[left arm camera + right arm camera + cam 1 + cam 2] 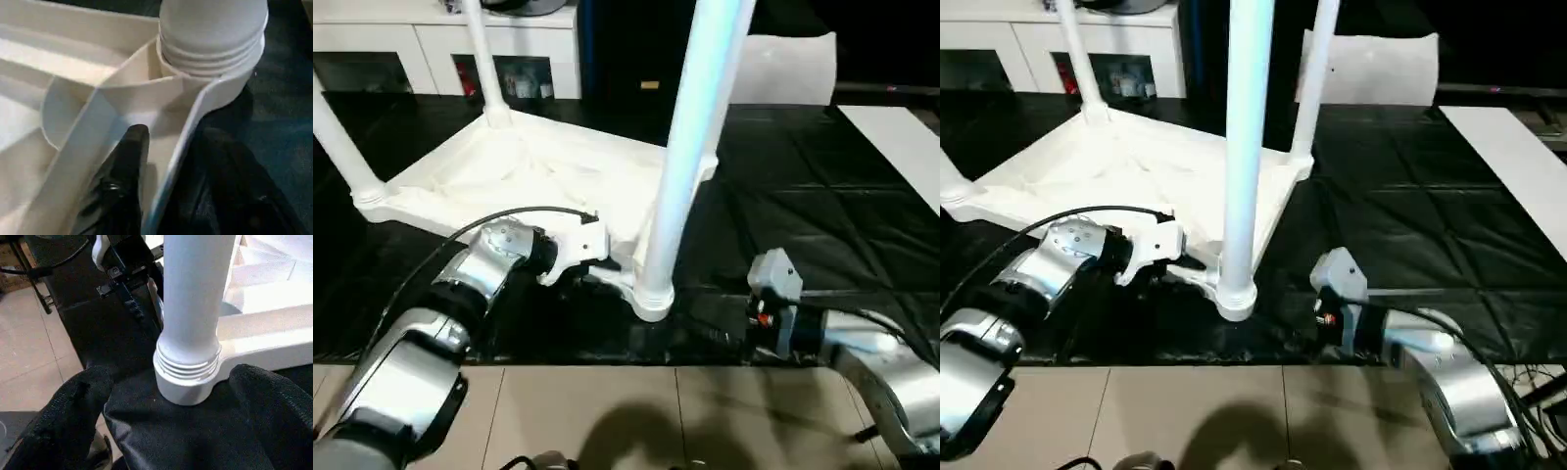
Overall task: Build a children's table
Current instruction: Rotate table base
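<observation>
Worktop (822,225): one, draped in black creased sheeting, running to the far edge of the scene. Beige tiled floor (607,411) at 6 o'clock, below its near edge.

Cabinet (431,49): one, white, low, at 11 o'clock behind the worktop, with open compartments holding small items too unclear to name.

White panel (793,69): one, standing at 1 o'clock. Flat white board (906,147): one, lying at 3 o'clock on the sheeting.

Tabletop (538,176): one, white plastic, square, lying ribbed underside up, centre to 10 o'clock on the worktop.

Legs: four counted in the right eye view, white tubes standing upright in the corner sockets. Nearest leg (690,157) at centre; others at 9 o'clock (342,147), 11 o'clock (481,59) and 12 o'clock (1317,73).

Left gripper (592,269): one, at 7 o'clock, its fingers (129,161) straddling the tabletop's raised rim just beside the nearest socket, one inside, one outside; whether they press the rim cannot be told.

Right gripper (171,431): one, at 5 o'clock, fingers spread wide towards the nearest socket (188,377), short of it.
</observation>
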